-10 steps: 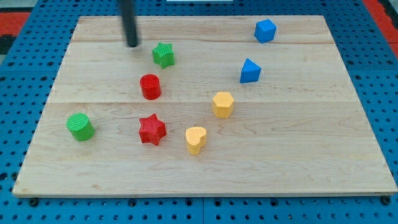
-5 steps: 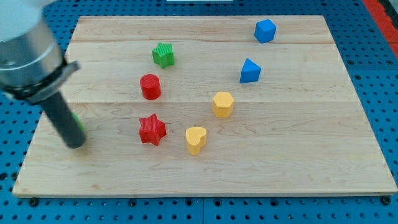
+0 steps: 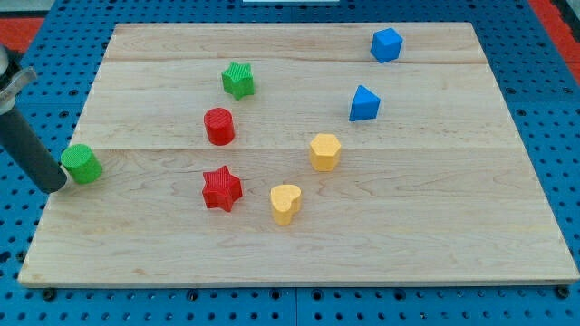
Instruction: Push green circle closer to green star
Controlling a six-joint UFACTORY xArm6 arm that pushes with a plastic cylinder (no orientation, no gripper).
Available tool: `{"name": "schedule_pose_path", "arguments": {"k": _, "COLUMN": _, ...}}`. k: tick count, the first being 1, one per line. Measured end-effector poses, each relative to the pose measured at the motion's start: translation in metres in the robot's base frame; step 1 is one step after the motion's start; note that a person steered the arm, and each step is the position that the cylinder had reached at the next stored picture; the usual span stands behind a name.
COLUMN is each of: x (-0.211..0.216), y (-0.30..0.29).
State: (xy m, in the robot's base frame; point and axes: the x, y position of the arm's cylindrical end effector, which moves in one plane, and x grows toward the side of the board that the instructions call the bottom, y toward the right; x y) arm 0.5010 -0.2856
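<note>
The green circle sits near the board's left edge. The green star is farther up and to the right, near the view's top. My tip is at the board's left edge, right beside the green circle on its left and touching or nearly touching it. The dark rod slants up to the view's left.
A red circle and a red star lie between the two green blocks. A yellow heart, a yellow hexagon and two blue blocks lie to the right. The wooden board has blue pegboard around it.
My tip went from the view's top down to the left edge. The green circle has moved left and a little up, to the board's left edge.
</note>
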Motion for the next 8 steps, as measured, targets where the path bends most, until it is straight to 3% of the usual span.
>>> {"name": "schedule_pose_path", "arguments": {"k": 5, "x": -0.052, "y": 0.083}}
{"name": "schedule_pose_path", "arguments": {"k": 6, "x": -0.118, "y": 0.077}}
{"name": "schedule_pose_path", "arguments": {"k": 8, "x": -0.135, "y": 0.081}}
